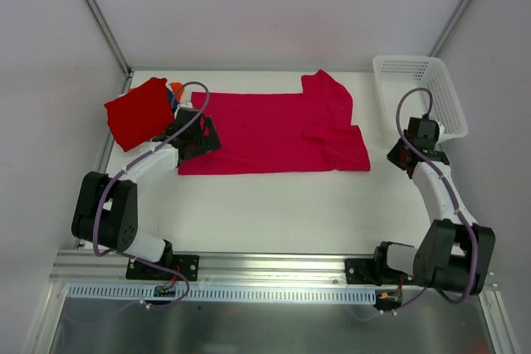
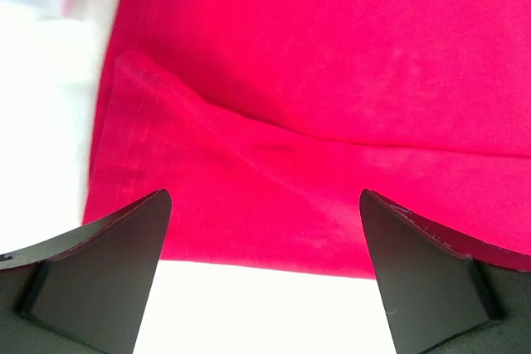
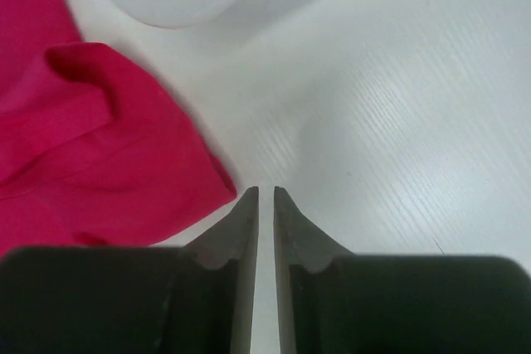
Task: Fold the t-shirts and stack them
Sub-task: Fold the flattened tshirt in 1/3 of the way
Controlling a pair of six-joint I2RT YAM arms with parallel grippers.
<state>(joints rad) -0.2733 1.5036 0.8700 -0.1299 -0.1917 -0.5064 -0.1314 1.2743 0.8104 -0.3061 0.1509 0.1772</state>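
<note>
Magenta-pink t-shirt is seen spread flat across the far half of a white table, its hem turned toward the left arm and its sleeves toward the right. The table is enclosed by pale walls and framed by slanting aluminium posts, and a metal rail is fixed along the near edge where both arm bases are bolted. A red t-shirt, folded to a square, is set at the far left corner, with slivers of orange and blue cloth showing at its right edge. A white mesh basket is placed at the far right corner. The left gripper is positioned over the magenta shirt's hem, fingers spread wide, with a raised crease of the cloth framed between them; whether the cloth is touched cannot be told. The right gripper is pictured over bare table, its fingers pressed almost together with nothing between them. It is placed just beside the corner of the nearer sleeve, between shirt and basket.
</note>
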